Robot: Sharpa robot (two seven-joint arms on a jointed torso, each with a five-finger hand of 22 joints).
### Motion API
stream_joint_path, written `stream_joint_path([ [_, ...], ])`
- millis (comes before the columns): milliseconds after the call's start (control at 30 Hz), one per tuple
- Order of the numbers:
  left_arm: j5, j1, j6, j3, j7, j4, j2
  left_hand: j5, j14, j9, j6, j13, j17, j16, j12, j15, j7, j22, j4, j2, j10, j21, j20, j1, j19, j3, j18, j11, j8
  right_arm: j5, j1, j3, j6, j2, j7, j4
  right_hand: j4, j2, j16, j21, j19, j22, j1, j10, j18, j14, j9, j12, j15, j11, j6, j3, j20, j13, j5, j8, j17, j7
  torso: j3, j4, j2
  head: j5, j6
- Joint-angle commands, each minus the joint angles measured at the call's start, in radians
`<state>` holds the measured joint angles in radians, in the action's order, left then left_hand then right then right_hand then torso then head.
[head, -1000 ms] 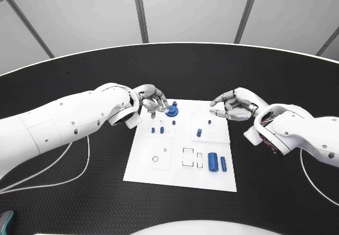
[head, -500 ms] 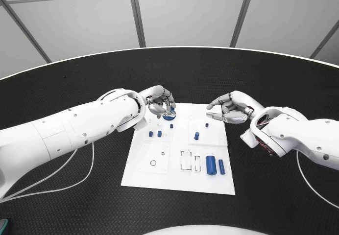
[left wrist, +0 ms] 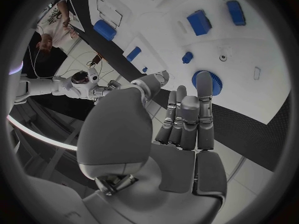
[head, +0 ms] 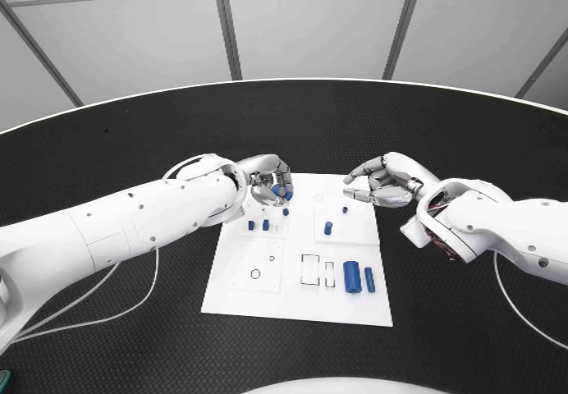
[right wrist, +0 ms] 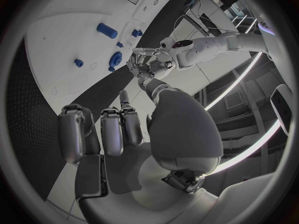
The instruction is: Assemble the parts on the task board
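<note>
The white task board [head: 296,304] lies in the middle of the table. My left hand [head: 270,182] hangs over its far left corner. Its fingers [left wrist: 190,117] are bent downward side by side, their tips over the edge of a blue gear [left wrist: 212,82] that lies flat on the board, and the thumb stands apart. The gear [head: 281,192] peeks out under the hand. My right hand [head: 385,180] hovers at the board's far right corner, loosely curled, holding nothing. From the right wrist I see the gear [right wrist: 116,59] beside the left hand [right wrist: 142,62].
Two small blue pegs [head: 258,224] stand in the board's left half and another [head: 328,228] in its middle. A thick blue cylinder [head: 351,275] and a thinner one [head: 369,279] lie near its right edge. Black table [head: 107,164] surrounds the board.
My left hand has come down over the gear, which now shows less under its fingers. The right hand has kept its pose by the board's corner.
</note>
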<state>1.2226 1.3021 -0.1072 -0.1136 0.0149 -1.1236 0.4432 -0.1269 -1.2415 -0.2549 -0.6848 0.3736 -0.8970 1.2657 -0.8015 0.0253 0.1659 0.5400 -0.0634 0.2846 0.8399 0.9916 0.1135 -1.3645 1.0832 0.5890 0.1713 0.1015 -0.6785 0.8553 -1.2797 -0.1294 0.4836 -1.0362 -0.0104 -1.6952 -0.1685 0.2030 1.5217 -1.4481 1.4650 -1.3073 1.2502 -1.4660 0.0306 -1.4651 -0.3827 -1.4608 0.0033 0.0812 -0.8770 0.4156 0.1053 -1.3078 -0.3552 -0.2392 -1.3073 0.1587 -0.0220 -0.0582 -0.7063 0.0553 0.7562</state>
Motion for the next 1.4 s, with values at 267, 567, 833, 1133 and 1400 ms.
stream_joint_path([
  [267,0.052,-0.018,0.020,-0.003,0.017,0.028,-0.022,0.003,0.007,0.006,-0.013,-0.011,0.004,0.003,0.010,0.002,0.003,0.002,0.005,0.003,-0.009,0.008,0.002,0.018,-0.010,-0.014,0.013,-0.002,0.007,0.000,0.000,0.000,0.001,-0.002,-0.001,-0.005,0.002,-0.004,-0.005,0.004,0.018,-0.067,-0.004,-0.015,0.015,-0.071,0.001,0.003,-0.008,-0.010,0.005,0.003,-0.008,-0.158,-0.004,-0.006,-0.108,0.000,-0.0005,0.0004,0.001,0.005,0.000],
  [567,0.078,-0.028,0.041,-0.003,0.032,0.048,-0.035,0.005,-0.009,0.011,-0.028,-0.025,-0.022,0.027,0.020,0.003,-0.001,0.004,0.006,0.000,-0.017,0.011,0.004,0.034,-0.011,-0.034,0.014,-0.002,0.008,0.000,0.000,0.000,0.001,-0.004,-0.001,-0.008,0.002,-0.004,-0.005,0.004,0.018,-0.067,-0.004,-0.015,0.015,-0.071,0.001,0.003,-0.008,-0.010,0.005,0.003,-0.008,-0.158,-0.004,-0.006,-0.108,0.000,-0.0010,0.0009,0.000,0.009,0.002],
  [833,0.095,-0.037,0.037,-0.003,0.032,0.058,-0.044,0.006,-0.023,0.014,-0.040,-0.035,-0.041,0.044,0.027,0.002,-0.003,0.007,0.006,-0.002,-0.013,0.016,0.003,0.040,-0.007,-0.042,0.014,-0.004,0.008,0.000,0.000,0.000,0.001,-0.004,-0.001,-0.010,0.002,-0.004,-0.005,0.004,0.018,-0.067,-0.004,-0.015,0.015,-0.071,0.001,0.003,-0.008,-0.010,0.005,0.003,-0.008,-0.158,-0.004,-0.006,-0.108,0.000,-0.0003,-0.0002,0.001,0.012,0.004],
  [1133,0.098,-0.042,0.033,-0.003,0.042,0.078,-0.057,0.005,-0.048,0.023,-0.065,-0.057,-0.072,0.074,0.040,-0.003,-0.008,0.015,0.008,-0.024,0.012,0.032,0.000,0.032,0.001,-0.028,0.014,-0.009,0.011,0.000,0.000,0.000,0.001,-0.005,-0.001,-0.012,0.002,-0.004,-0.005,0.004,0.018,-0.067,-0.004,-0.015,0.015,-0.071,0.001,0.003,-0.008,-0.010,0.005,0.003,-0.008,-0.158,-0.004,-0.006,-0.108,0.000,-0.0008,0.0002,0.001,0.012,0.005],
  [1400,0.099,-0.049,0.049,-0.003,0.060,0.094,-0.067,0.005,-0.064,0.032,-0.081,-0.075,-0.094,0.094,0.054,-0.007,-0.011,0.033,0.018,-0.039,0.029,0.051,-0.004,0.016,0.008,-0.001,0.012,-0.013,0.019,0.000,0.000,0.000,0.001,-0.005,0.000,-0.013,0.002,-0.004,-0.005,0.004,0.018,-0.067,-0.004,-0.015,0.015,-0.071,0.001,0.003,-0.008,-0.010,0.005,0.003,-0.008,-0.158,-0.004,-0.006,-0.108,0.000,-0.0011,0.0003,0.001,0.013,0.007],
])
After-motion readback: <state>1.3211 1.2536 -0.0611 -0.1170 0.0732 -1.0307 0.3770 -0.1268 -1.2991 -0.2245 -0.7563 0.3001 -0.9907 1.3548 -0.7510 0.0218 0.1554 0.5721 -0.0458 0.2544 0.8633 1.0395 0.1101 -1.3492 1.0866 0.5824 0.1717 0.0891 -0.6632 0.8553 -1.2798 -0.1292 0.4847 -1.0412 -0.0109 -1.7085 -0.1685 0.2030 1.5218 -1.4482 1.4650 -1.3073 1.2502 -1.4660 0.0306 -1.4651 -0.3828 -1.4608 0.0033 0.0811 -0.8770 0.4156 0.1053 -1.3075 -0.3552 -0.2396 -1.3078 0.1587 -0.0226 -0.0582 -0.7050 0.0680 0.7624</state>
